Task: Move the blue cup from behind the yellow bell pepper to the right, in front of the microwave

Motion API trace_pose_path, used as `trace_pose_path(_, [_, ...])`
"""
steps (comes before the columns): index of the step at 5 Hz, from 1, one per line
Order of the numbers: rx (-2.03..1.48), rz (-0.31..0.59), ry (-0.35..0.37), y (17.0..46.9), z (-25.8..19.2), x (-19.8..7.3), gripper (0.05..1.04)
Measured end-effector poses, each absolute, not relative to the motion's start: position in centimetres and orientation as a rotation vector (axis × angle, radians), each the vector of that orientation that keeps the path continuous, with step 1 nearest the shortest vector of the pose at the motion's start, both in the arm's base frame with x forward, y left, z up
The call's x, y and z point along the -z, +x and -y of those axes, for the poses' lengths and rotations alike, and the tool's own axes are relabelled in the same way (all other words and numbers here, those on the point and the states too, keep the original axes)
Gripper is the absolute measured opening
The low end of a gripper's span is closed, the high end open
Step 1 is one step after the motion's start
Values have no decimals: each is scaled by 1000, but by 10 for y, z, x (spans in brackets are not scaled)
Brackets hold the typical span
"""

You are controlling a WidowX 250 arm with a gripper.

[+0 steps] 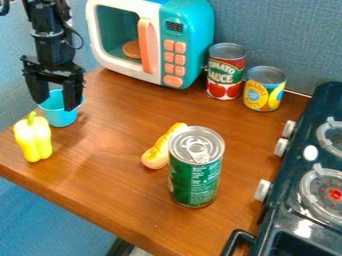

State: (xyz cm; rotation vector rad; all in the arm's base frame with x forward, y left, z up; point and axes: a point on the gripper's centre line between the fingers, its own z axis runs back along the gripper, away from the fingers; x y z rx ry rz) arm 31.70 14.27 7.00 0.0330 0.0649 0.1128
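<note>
The gripper (pixel 56 106) hangs pointing down at the upper left, its two fingers spread apart. Directly at the fingers is a light blue cup (pixel 60 118), upright on the table; part of it shows between them, and whether they touch it I cannot tell. A yellow bell pepper (pixel 33 140) with a green stem stands just in front, to the left. Near the middle lies a toy hot dog (pixel 157 154) with a yellow wavy stripe, its far end close beside a tall green can (pixel 195 175) that stands upright.
A teal and white toy microwave (pixel 180 40) with an orange handle stands at the back. To its right are a tomato sauce can (pixel 226 75) and a shorter yellow and blue can (pixel 264 92). A dark toy stove (pixel 290 175) borders the wooden table (pixel 120 185) on the right.
</note>
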Motion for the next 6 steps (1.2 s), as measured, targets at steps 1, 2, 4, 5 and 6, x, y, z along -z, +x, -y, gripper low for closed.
trace_pose_path(1, [-114,-39,41,319,-140,-64,1001])
trace_pose_path(2, [-110,-45,34,321,-140,-55,1001])
trace_pose_path(4, [-105,-52,35,331,-144,-50,1001])
trace_pose_path(5, [-102,-86,30,334,-146,-41,1001])
trace_pose_path(6, [-107,-89,31,339,-149,-40,1001])
